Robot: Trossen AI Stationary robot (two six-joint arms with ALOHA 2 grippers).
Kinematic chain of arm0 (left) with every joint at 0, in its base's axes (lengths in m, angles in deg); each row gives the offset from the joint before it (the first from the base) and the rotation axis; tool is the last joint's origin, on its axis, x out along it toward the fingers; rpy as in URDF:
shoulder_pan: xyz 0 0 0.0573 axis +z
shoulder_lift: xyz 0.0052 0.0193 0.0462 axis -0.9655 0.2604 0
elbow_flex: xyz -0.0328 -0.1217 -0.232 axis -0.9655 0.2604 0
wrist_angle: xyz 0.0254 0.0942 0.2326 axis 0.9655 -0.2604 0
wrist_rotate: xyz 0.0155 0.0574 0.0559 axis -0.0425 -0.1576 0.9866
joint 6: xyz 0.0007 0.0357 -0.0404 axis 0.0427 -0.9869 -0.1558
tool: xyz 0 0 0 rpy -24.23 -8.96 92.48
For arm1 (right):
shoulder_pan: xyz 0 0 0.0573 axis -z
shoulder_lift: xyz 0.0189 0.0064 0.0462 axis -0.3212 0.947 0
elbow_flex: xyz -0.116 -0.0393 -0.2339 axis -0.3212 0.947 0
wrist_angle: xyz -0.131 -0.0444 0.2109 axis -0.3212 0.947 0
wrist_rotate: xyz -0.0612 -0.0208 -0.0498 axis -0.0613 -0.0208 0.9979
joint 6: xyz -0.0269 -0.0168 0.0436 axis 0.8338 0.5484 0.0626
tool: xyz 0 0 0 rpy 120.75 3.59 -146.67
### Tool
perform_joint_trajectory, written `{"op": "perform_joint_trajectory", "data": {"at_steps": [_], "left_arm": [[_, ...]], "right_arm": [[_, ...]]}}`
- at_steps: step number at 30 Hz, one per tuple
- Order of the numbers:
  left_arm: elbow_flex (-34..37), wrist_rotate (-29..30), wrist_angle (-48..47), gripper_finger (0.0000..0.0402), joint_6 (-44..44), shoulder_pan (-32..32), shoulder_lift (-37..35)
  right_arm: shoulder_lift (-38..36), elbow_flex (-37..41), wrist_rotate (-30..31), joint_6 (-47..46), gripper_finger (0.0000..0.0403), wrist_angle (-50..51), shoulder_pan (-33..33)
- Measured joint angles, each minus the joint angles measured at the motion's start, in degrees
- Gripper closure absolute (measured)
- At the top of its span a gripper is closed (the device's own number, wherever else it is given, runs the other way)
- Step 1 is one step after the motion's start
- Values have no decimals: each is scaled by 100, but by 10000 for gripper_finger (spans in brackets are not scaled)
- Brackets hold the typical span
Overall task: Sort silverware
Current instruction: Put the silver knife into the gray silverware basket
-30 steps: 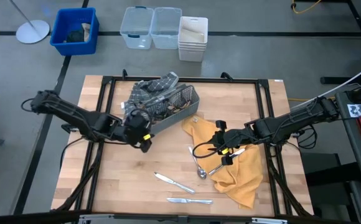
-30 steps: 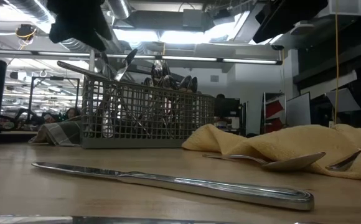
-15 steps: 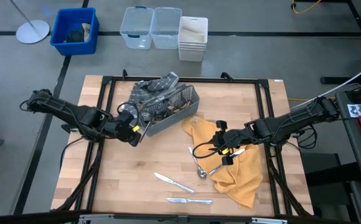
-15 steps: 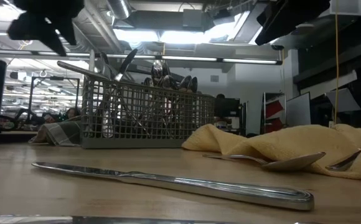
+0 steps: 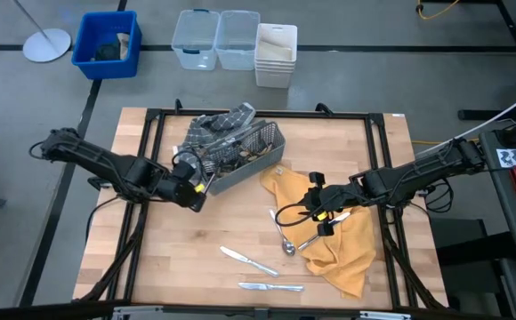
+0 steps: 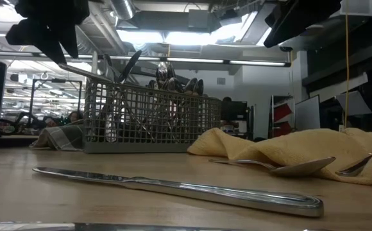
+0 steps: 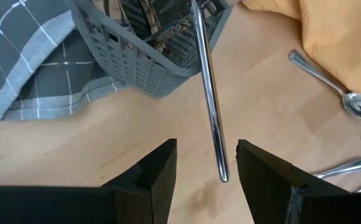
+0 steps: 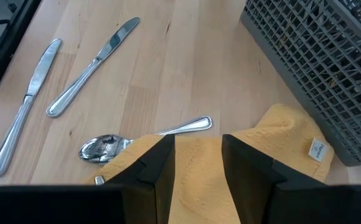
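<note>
Steel silverware (image 7: pixel 208 93) stood mostly in the grey mesh caddy (image 5: pixel 245 160); knives and spoons lay on the table (image 5: pixel 151 258) by the yellow cloth (image 5: pixel 342 244). Your left gripper (image 7: pixel 205 165) hung open beside a handle leaning from the caddy. Your right gripper (image 8: pixel 198 155), open, hovered over the cloth. Stiff, slippery; pinch mid-handle.

A grey wire-mesh caddy (image 5: pixel 245 156) sits on the wooden table (image 5: pixel 178 253) toward twelve o'clock, set at an angle — a grey checked cloth (image 5: pixel 212 126) beside and behind its left end. A yellow cloth (image 5: pixel 347 244), rumpled, lies from the table's middle toward four o'clock. Beyond the table at twelve o'clock stand two clear plastic bins (image 5: pixel 215 39) side by side, touching a white stacked bin (image 5: pixel 276 55). A blue bin (image 5: pixel 107 43) stands at eleven o'clock — beside it, a round white stand base (image 5: pixel 46 44).
</note>
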Motion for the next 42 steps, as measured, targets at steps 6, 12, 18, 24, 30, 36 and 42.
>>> {"op": "perform_joint_trajectory", "data": {"at_steps": [6, 12, 18, 24, 30, 36, 42], "left_arm": [[0, 0, 75, 247, -10, 0, 121], [1, 1, 176, 247, -16, 0, 135], [2, -11, 173, 247, 84, 0, 339], [5, -17, 458, 247, -68, 0, 493], [7, -20, 451, 247, -40, -1, 508], [6, -18, 421, 247, -32, 11, 659], [7, -18, 421, 253, -89, 11, 796]], "right_arm": [[0, 0, -2, 1, 269, -2, 0], [0, 0, -4, 2, 269, 2, 0], [0, 0, -7, 2, 269, 54, 0], [0, 0, -18, 2, 269, 92, -2], [0, 0, -17, 2, 269, 94, -2], [0, 0, -14, 2, 269, 96, -1], [0, 0, -2, 2, 269, 96, -1]]}}
